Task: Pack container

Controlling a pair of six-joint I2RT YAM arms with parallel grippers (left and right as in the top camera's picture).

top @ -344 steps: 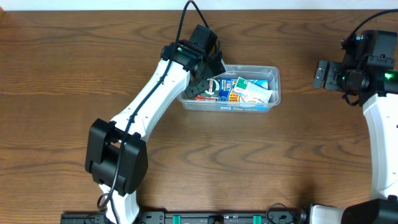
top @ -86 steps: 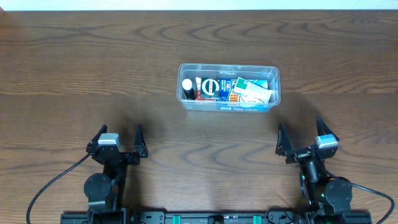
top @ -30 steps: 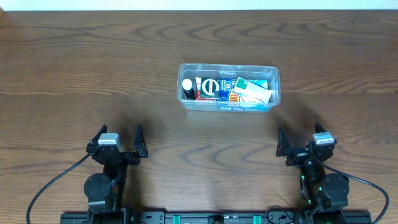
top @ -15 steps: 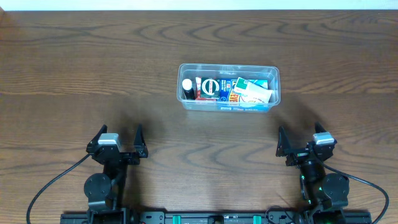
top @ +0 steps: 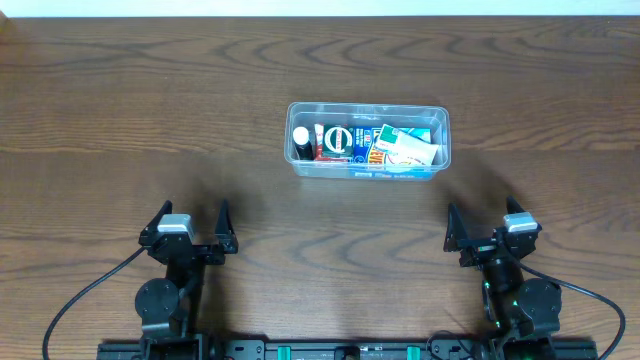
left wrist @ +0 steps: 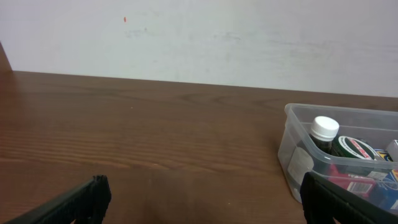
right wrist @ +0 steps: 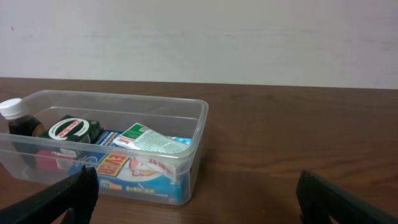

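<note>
The clear container (top: 441, 120) stands at the middle back of the wooden table, filled with a white-capped dark bottle (top: 300, 137), a green-and-white box (top: 338, 139) and several colourful packets (top: 400, 147). Both arms rest folded at the table's front edge. My left gripper (top: 190, 222) is open and empty at the front left. My right gripper (top: 482, 224) is open and empty at the front right. The left wrist view shows the container (left wrist: 292, 155) at its right edge with the bottle (left wrist: 323, 134) inside. In the right wrist view the container (right wrist: 196, 143) lies ahead to the left.
A pale wall (left wrist: 199, 37) rises behind the table's far edge. Black cables (top: 80, 300) trail from the grippers to the front edge.
Nothing has moved over the last second. Much earlier the left arm reached into the container; since then both arms have folded back to the front edge.
</note>
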